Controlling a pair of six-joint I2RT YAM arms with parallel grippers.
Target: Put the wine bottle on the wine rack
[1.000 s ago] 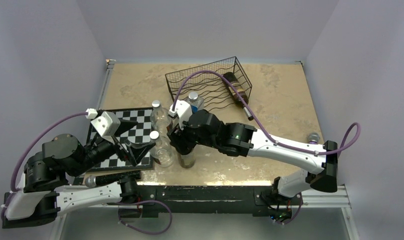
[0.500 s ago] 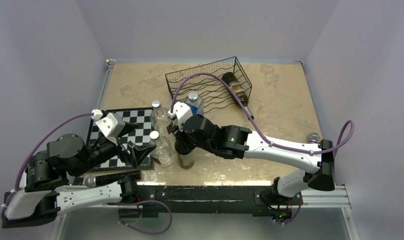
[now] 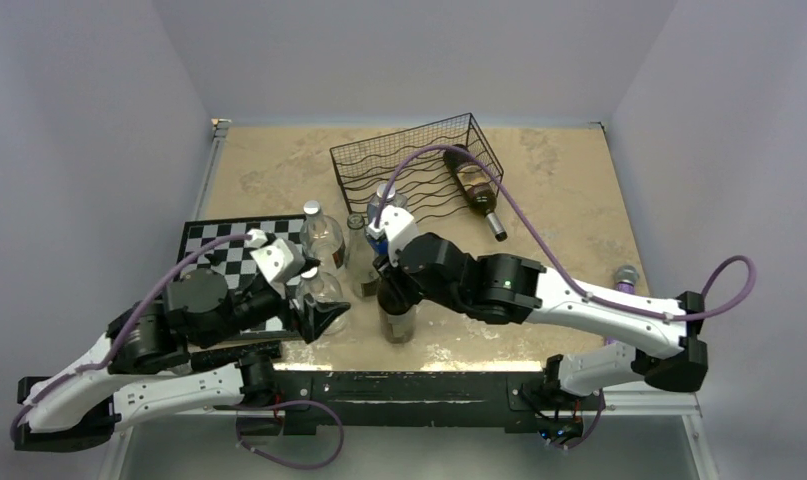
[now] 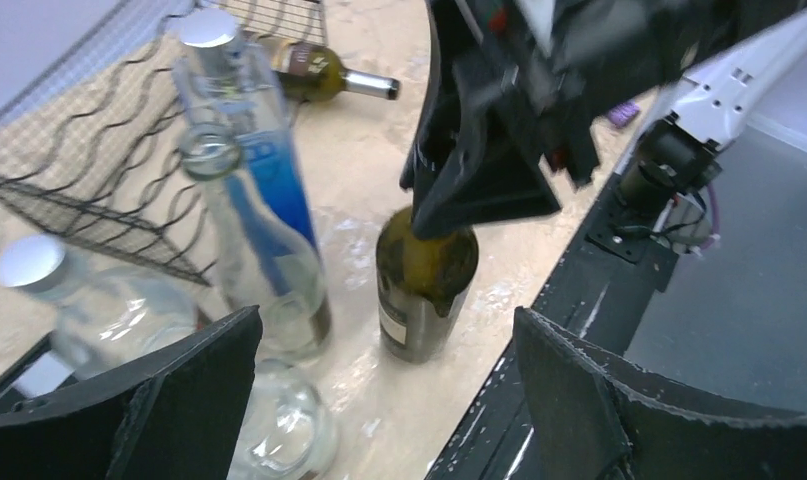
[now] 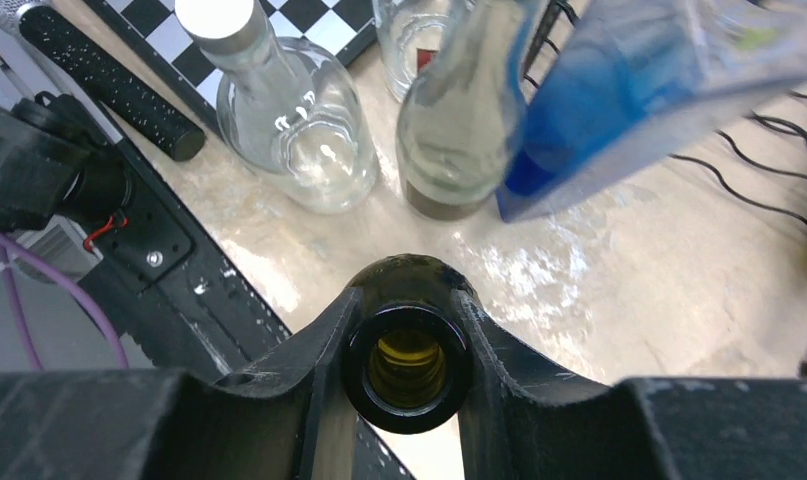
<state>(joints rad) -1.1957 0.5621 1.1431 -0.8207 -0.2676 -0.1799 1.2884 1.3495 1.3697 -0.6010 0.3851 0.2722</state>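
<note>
**Right gripper clamped on the neck of the upright wine bottle**

Top view: the wine bottle [image 3: 399, 325] stands upright at 6 o'clock on the worktop [image 3: 559, 200]. It is near the front edge and well apart from the wine rack [image 3: 409, 165] at 12 o'clock. The right gripper [image 3: 391, 292] covers the bottle's neck, so the grip itself is hidden here.

Right wrist view: both fingers [image 5: 319, 350] press against the neck just below the open, uncorked mouth.

Left wrist view: the bottle's green glass and pale label appear from the side, which neither other view gives.

The left gripper [image 3: 324, 312] hangs at 9 o'clock of the wine bottle with its jaws spread wide and nothing between them. It is near a capped clear bottle [image 3: 321, 238], at the 3 o'clock edge of the chessboard [image 3: 214, 250]. A second dark bottle [image 3: 476, 188] lies at the rack's 4 o'clock end, neck pointing outward.
</note>
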